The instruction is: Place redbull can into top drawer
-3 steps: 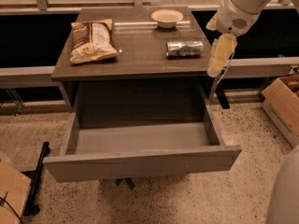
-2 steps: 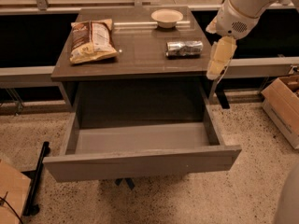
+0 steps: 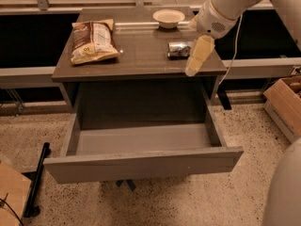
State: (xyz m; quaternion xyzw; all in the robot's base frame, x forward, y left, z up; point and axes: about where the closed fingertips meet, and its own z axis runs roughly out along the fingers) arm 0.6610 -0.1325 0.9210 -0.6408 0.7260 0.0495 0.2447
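The redbull can (image 3: 178, 49) lies on its side on the cabinet top, right of centre. My gripper (image 3: 192, 69) hangs from the white arm at the upper right. It points down over the top's front right edge, and its cream body covers the can's right end. It holds nothing that I can see. The top drawer (image 3: 141, 164) is pulled wide open below, and its grey floor is bare.
A brown-yellow chip bag (image 3: 93, 41) lies on the left of the cabinet top (image 3: 136, 62). A beige bowl (image 3: 168, 17) stands at the back. A cardboard box (image 3: 284, 102) sits on the floor at right, and a black stand (image 3: 36, 182) at lower left.
My gripper has moved left from beside the cabinet's right edge to over the can's right end. The can, bag, bowl and drawer have not moved.
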